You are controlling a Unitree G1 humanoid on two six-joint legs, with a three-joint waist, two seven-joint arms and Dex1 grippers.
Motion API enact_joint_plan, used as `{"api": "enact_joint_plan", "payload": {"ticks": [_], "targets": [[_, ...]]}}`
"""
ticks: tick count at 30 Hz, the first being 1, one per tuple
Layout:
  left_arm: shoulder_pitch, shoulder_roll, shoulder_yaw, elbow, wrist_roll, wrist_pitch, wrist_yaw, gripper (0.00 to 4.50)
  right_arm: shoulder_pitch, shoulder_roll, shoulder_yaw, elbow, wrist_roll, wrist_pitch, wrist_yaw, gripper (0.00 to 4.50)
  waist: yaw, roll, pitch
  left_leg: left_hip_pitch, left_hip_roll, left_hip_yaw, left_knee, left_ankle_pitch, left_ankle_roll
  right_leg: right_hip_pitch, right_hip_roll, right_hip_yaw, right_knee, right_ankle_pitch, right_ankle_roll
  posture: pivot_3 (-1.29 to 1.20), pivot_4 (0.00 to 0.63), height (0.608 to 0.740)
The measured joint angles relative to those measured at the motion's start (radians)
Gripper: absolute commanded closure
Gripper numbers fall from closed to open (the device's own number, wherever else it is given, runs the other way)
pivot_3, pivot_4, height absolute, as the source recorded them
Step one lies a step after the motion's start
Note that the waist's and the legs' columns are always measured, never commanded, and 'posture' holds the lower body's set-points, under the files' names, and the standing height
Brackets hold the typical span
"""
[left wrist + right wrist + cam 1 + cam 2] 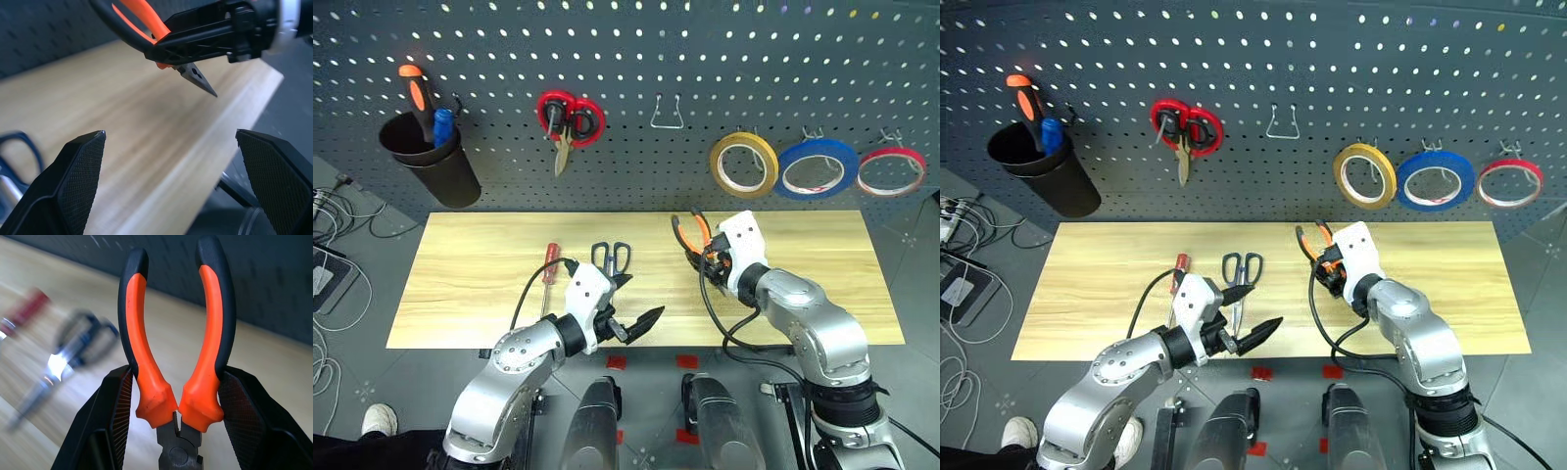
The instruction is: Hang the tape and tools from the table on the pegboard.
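So the right pincer (1324,257) has the pliers (176,347) pinched between its two black fingers, squeezing the orange-and-black handles just above the steel head, and they're lifted clear of the worktop (489,264) with the handles pointing up toward the pegboard (636,59). The left pincer (628,308) is spread wide with nothing in it, hovering over the worktop's near edge just in front of the dark-handled scissors (610,257). Those scissors lie flat on the wood, and the little red-handled screwdriver (549,262) lies just beside them on the robot's left. The blue tape (818,167) is already hanging on a pegboard hook, between a yellow roll (744,164) and a red roll (891,171). Red-handled scissors (570,121) hang further left, past a bare wire hook (667,113).
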Motion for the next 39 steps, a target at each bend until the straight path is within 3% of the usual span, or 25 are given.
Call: {"api": "enact_joint_plan", "payload": {"ticks": [4, 15, 29, 39], "targets": [[-0.027, -0.039, 0.018, 0.000, 0.002, -0.009, 0.059, 0.00, -0.002, 0.070, -0.003, 0.005, 0.006, -0.150, 0.002, 2.14, 0.016, -0.006, -0.047, 0.000, 0.000, 0.001, 0.000, 0.000, -0.001, 0.001, 0.000, -0.001, 0.000, 0.000, 0.000, 0.16, 0.119, 0.740], [-0.240, -0.124, 0.026, 0.134, 0.056, -0.124, 0.170, 0.00, -0.266, 0.171, -0.003, 0.237, -0.139, -0.652, -0.135, 2.14, 0.037, -0.010, -0.135, 0.003, -0.001, 0.004, 0.000, 0.001, -0.002, 0.003, 0.002, -0.001, 0.000, 0.000, 0.000, 0.17, 0.081, 0.740], [-0.446, -0.200, 0.017, 0.441, 0.116, -0.266, 0.203, 0.00, -0.519, 0.240, -0.035, 0.807, -0.207, -1.033, -0.272, 2.14, 0.037, -0.010, -0.148, 0.004, -0.001, 0.006, 0.001, 0.001, -0.002, 0.003, 0.002, 0.000, 0.001, 0.000, 0.000, 0.19, 0.122, 0.740], [-0.500, -0.204, 0.020, 0.534, 0.122, -0.310, 0.186, 0.00, -0.606, 0.256, -0.057, 1.035, -0.211, -1.178, -0.308, 2.14, 0.029, -0.010, -0.148, 0.004, 0.000, 0.006, 0.001, 0.001, -0.002, 0.003, 0.003, 0.000, 0.002, 0.000, 0.000, 0.20, 0.159, 0.740]]}}
